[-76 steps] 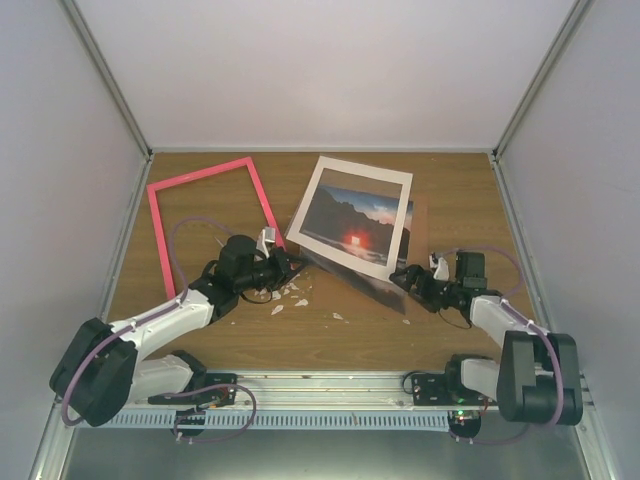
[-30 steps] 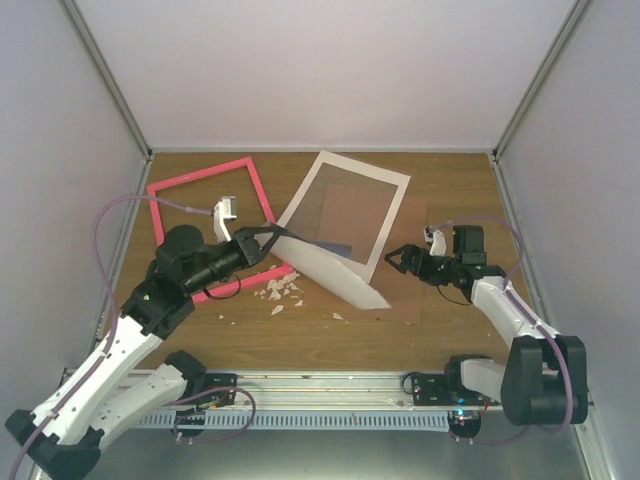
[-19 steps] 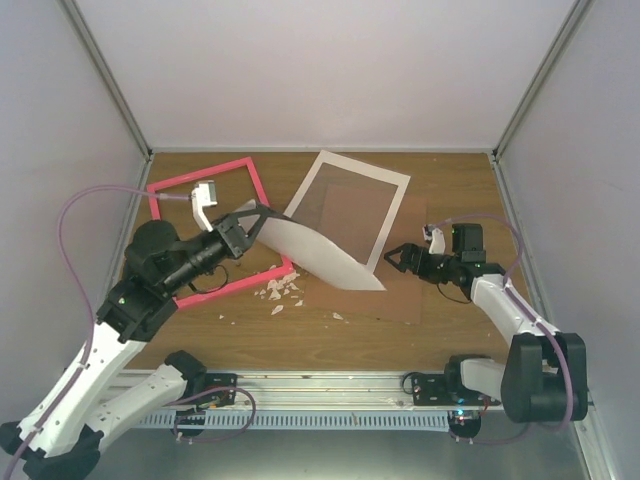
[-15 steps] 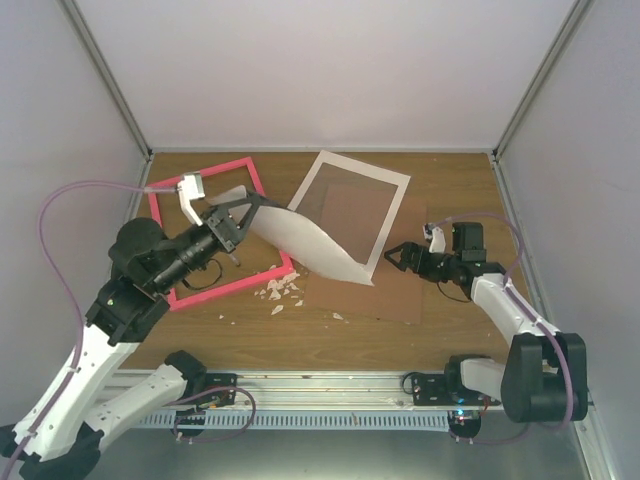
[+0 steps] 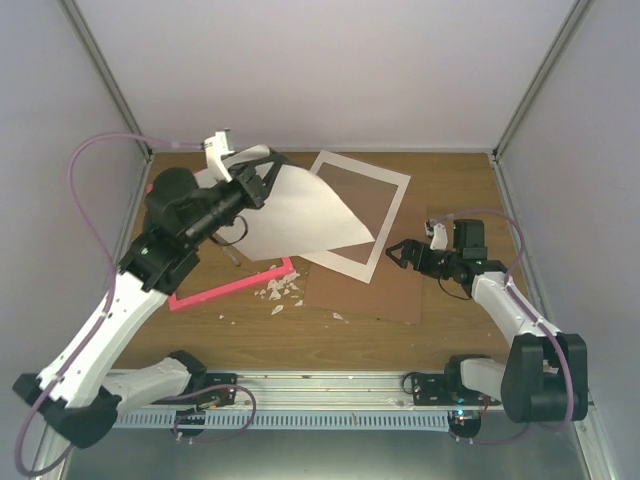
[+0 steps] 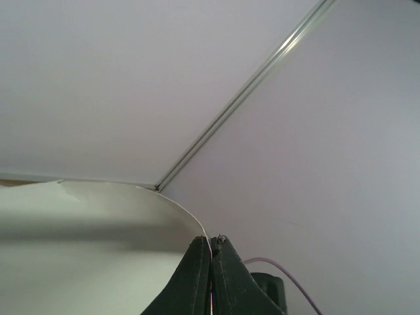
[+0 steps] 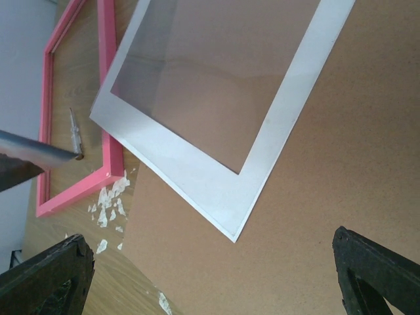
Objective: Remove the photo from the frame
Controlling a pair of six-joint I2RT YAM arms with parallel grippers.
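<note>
My left gripper (image 5: pixel 266 172) is raised at the back left and is shut on an edge of the photo (image 5: pixel 300 215). The photo hangs curved in the air with only its white back showing. In the left wrist view the fingertips (image 6: pixel 211 240) pinch the sheet's edge (image 6: pixel 98 249). The pink frame (image 5: pixel 232 282) lies flat on the table, partly hidden under the photo. It also shows in the right wrist view (image 7: pixel 108 98). My right gripper (image 5: pixel 402 256) is open and empty, low over the brown backing board (image 5: pixel 365 295), with its fingers (image 7: pixel 46 272) wide apart.
The white cut-out mat (image 5: pixel 388 215) lies on the backing board (image 7: pixel 315 197); its near corner (image 7: pixel 230 216) points at my right gripper. White paper scraps (image 5: pixel 280 292) lie by the frame's near corner. A small metal pin (image 7: pixel 74 131) lies inside the frame.
My left arm has lifted the photo up and back to the left, off the mat and board, over the frame. The right arm has moved up a little.
</note>
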